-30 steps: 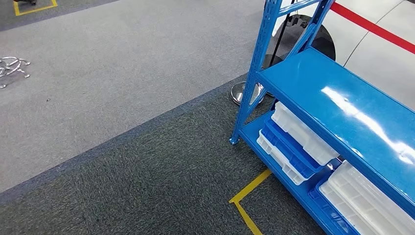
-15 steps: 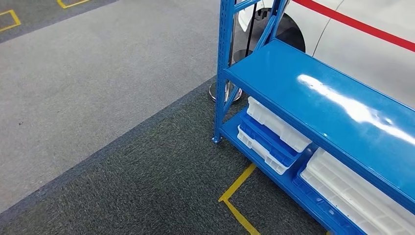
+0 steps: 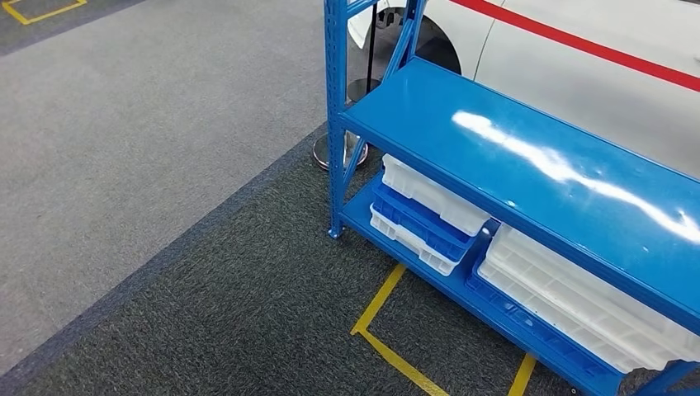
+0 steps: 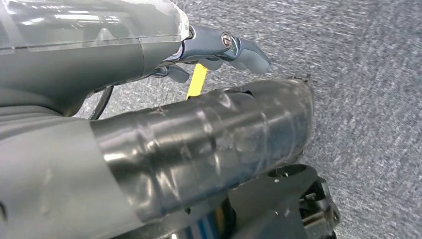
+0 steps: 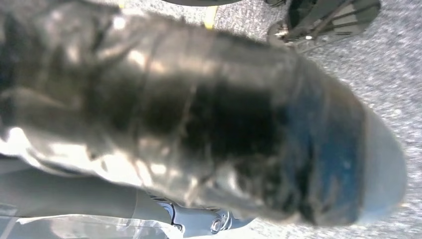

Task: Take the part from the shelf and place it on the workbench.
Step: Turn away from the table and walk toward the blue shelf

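Note:
A blue metal shelf [image 3: 528, 157] fills the right half of the head view. Its middle board is glossy and bare, with light glinting on it. On the bottom board lie a stack of white and blue trays [image 3: 425, 219] and a wider white tray [image 3: 578, 301]. My left hand [image 4: 199, 99] hangs over grey carpet with its taped thumb and darker fingers [image 4: 234, 47] stretched out, holding nothing. My right hand [image 5: 199, 114] shows as a blurred, tape-wrapped thumb very close to the camera, and its fingers are mostly hidden.
A white car body [image 3: 578, 58] with a red stripe stands behind the shelf. A chrome post base [image 3: 323, 153] sits by the shelf's near left leg. Yellow floor tape [image 3: 380, 301] marks the dark carpet in front. Lighter grey carpet spreads to the left.
The whole picture has shifted: the camera has turned, so the shelf sits further left and more of its length and trays shows.

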Controlling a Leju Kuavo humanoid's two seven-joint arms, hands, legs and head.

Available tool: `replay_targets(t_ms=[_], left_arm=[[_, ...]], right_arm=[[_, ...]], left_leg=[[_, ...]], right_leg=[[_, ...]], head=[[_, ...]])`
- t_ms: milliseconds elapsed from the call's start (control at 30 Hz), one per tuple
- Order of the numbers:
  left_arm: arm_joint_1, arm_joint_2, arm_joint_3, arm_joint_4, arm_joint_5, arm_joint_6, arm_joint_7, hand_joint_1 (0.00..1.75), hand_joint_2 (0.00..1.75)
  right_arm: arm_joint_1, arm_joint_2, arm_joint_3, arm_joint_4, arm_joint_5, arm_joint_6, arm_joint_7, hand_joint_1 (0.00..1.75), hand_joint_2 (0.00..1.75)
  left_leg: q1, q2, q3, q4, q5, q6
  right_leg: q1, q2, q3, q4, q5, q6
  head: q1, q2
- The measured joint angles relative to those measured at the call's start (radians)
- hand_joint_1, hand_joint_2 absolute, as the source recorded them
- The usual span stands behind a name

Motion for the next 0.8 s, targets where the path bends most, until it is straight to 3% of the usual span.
replay_targets(t_ms=[67, 100, 133, 200, 233, 300, 367, 400, 433, 467, 533, 600, 667, 733, 800], left_arm=[[-0.001, 0.0, 0.0, 0.0, 0.0, 0.0, 0.0, 0.0, 0.0], [-0.002, 0.0, 0.0, 0.0, 0.0, 0.0, 0.0, 0.0, 0.0], [-0.003, 0.0, 0.0, 0.0, 0.0, 0.0, -0.001, 0.0, 0.0], [-0.005, 0.0, 0.0, 0.0, 0.0, 0.0, -0.002, 0.0, 0.0], [-0.005, 0.0, 0.0, 0.0, 0.0, 0.0, -0.003, 0.0, 0.0], [-0.006, 0.0, 0.0, 0.0, 0.0, 0.0, -0.003, 0.0, 0.0], [-0.004, 0.001, 0.0, 0.0, 0.0, 0.0, -0.003, 0.0, 0.0], [-0.002, 0.001, 0.0, 0.0, 0.0, 0.0, -0.003, 0.0, 0.0], [0.0, 0.001, 0.0, 0.0, 0.0, 0.0, -0.003, 0.0, 0.0], [0.001, 0.0, 0.0, 0.0, 0.0, -0.001, -0.003, 0.0, 0.0], [0.001, 0.001, 0.0, 0.0, 0.0, -0.001, -0.003, 0.0, 0.0], [0.0, 0.004, 0.0, 0.0, 0.0, -0.001, -0.003, 0.0, 0.0], [-0.002, 0.007, 0.0, 0.0, 0.0, -0.001, -0.003, 0.0, 0.0], [-0.005, 0.007, 0.0, 0.0, -0.001, -0.001, -0.003, 0.0, 0.0], [-0.005, 0.006, 0.0, 0.0, -0.001, -0.001, -0.004, 0.0, 0.0]], right_arm=[[0.0, 0.0, 0.0, 0.0, 0.0, 0.003, 0.0, 0.0, 0.0], [-0.001, 0.0, 0.0, 0.0, 0.001, 0.004, 0.0, 0.0, 0.0], [-0.002, 0.0, 0.0, 0.001, 0.001, 0.005, 0.0, 0.0, 0.0], [-0.002, 0.0, 0.0, 0.001, 0.002, 0.006, 0.0, 0.0, 0.0], [-0.002, -0.001, 0.0, 0.001, 0.002, 0.006, 0.0, 0.0, 0.0], [-0.003, -0.001, 0.0, 0.001, 0.002, 0.006, 0.0, 0.0, 0.0], [-0.003, -0.001, 0.0, 0.001, 0.002, 0.006, 0.0, 0.0, 0.0], [-0.003, -0.001, 0.0, 0.001, 0.002, 0.006, 0.0, 0.0, 0.0], [-0.003, -0.001, 0.0, 0.001, 0.002, 0.006, 0.0, 0.0, 0.0], [-0.002, -0.001, 0.0, 0.001, 0.002, 0.006, 0.0, 0.0, 0.0], [-0.002, -0.001, 0.0, 0.001, 0.002, 0.006, 0.0, 0.0, 0.0], [-0.004, 0.001, 0.0, 0.002, 0.002, 0.006, 0.0, 0.0, 0.0], [-0.003, 0.002, 0.0, 0.002, 0.002, 0.008, 0.0, 0.0, 0.0], [-0.002, 0.002, 0.0, 0.002, 0.002, 0.009, 0.0, 0.0, 0.0], [-0.001, 0.001, 0.0, 0.002, 0.002, 0.008, 0.0, 0.0, 0.0]], left_leg=[[-0.002, 0.016, 0.008, 0.002, -0.007, -0.009], [-0.003, 0.023, 0.011, 0.003, -0.01, -0.016], [-0.005, 0.031, 0.015, 0.003, -0.013, -0.022], [-0.006, 0.044, 0.021, 0.002, -0.017, -0.035], [-0.005, 0.038, 0.022, 0.009, -0.025, -0.041], [-0.001, -0.001, -0.005, 0.075, -0.072, -0.05], [0.0, -0.04, -0.069, 0.211, -0.139, -0.053], [0.0, -0.046, -0.099, 0.27, -0.157, -0.051], [-0.002, -0.05, -0.117, 0.298, -0.154, -0.048], [-0.004, -0.052, -0.115, 0.285, -0.131, -0.041], [-0.011, -0.075, -0.068, 0.16, -0.05, -0.018], [-0.017, -0.11, -0.022, 0.045, -0.003, 0.005], [-0.02, -0.119, -0.011, 0.015, -0.001, 0.013], [-0.017, -0.102, -0.001, -0.004, 0.008, 0.011], [-0.009, -0.08, 0.011, -0.03, 0.021, 0.011]], right_leg=[[0.003, -0.037, 0.067, -0.129, 0.049, -0.007], [0.006, -0.052, 0.085, -0.163, 0.058, -0.014], [0.01, -0.06, 0.087, -0.171, 0.054, -0.021], [0.011, -0.046, 0.085, -0.173, 0.056, -0.035], [0.01, -0.036, 0.085, -0.175, 0.058, -0.041], [0.007, -0.017, 0.086, -0.179, 0.063, -0.053], [0.01, 0.003, 0.083, -0.179, 0.065, -0.061], [0.013, 0.015, 0.083, -0.178, 0.065, -0.063], [0.016, 0.028, 0.083, -0.177, 0.064, -0.064], [0.02, 0.041, 0.085, -0.177, 0.064, -0.065], [0.025, 0.066, 0.089, -0.176, 0.064, -0.065], [0.027, 0.085, 0.087, -0.175, 0.064, -0.063], [0.023, 0.1, 0.082, -0.175, 0.066, -0.055], [0.022, 0.108, 0.082, -0.178, 0.067, -0.043], [0.025, 0.076, 0.059, -0.128, 0.031, -0.033]], head=[[0.0, 0.0], [0.0, 0.0], [0.001, 0.0], [0.003, 0.0], [0.002, 0.0], [0.001, 0.0], [0.0, 0.0], [0.0, 0.0], [0.0, 0.0], [0.0, 0.0], [0.0, 0.0], [0.0, 0.0], [0.001, 0.0], [0.0, 0.0], [0.003, 0.0]])
